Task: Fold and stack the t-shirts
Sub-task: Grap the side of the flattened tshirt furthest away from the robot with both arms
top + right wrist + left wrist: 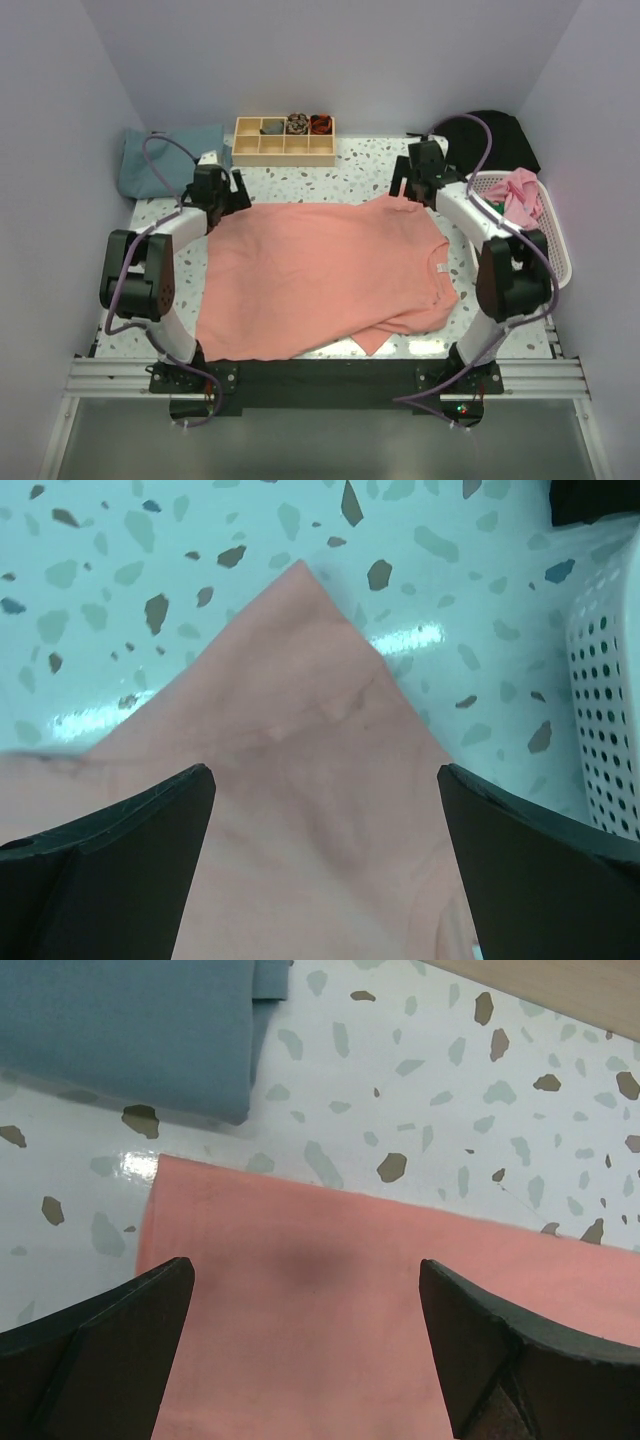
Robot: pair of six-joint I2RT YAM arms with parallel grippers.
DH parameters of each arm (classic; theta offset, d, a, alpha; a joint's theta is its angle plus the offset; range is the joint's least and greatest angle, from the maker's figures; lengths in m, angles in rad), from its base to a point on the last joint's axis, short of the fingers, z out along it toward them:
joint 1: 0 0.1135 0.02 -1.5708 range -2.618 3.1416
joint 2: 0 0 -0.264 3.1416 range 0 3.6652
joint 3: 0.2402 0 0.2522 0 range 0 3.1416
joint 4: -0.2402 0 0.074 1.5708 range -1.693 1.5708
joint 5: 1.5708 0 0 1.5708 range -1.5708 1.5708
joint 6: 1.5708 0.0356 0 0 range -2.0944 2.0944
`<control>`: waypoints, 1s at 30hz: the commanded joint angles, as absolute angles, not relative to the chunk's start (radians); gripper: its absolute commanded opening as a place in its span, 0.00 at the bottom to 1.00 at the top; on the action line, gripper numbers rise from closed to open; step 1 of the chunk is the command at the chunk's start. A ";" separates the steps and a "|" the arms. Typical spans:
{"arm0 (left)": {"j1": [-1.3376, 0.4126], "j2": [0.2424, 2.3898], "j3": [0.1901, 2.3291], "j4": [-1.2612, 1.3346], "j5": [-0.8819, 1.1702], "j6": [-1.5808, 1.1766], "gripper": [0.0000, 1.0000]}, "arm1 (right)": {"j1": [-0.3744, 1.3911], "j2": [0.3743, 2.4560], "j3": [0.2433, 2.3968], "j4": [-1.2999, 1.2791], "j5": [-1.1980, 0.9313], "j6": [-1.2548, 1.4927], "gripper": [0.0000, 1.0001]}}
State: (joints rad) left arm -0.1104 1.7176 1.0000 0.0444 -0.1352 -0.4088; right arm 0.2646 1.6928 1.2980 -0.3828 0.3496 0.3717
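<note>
Here the salmon-pink t-shirt (320, 275) lies spread flat across the table (350, 172). The left gripper (305, 1290) hangs over its far left corner, jaws wide apart, holding nothing — the right gripper (325, 800) likewise gapes empty above the pointed far right corner. A folded teal-blue t-shirt (165, 160) sits at the far left; a pink t-shirt (520, 195) lies in the white basket (560, 255).
</note>
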 commanded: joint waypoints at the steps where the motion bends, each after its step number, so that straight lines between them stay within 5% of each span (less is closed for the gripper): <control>1: -0.029 1.730 0.986 0.081 -0.009 -0.425 1.00 | 0.194 1.850 1.455 -0.408 0.273 0.359 0.99; 9: 0.028 1.753 0.963 0.101 0.046 -0.417 1.00 | 0.138 2.120 1.683 -0.396 0.149 0.334 0.98; 17: 0.041 1.793 0.965 0.107 0.075 -0.413 1.00 | 0.135 2.174 1.732 -0.399 0.072 0.305 0.97; 24: 0.054 1.838 0.977 0.118 0.120 -0.400 1.00 | 0.135 2.189 1.735 -0.411 0.040 0.268 0.80; 30: 0.061 1.870 0.991 0.120 0.144 -0.382 0.96 | 0.129 2.220 1.753 -0.408 0.046 0.241 0.77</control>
State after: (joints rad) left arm 0.0483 1.8286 0.9798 0.1223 0.1047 -0.4026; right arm 0.1326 2.1937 1.7046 -0.4057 0.0582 0.2790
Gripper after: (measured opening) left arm 0.972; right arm 0.774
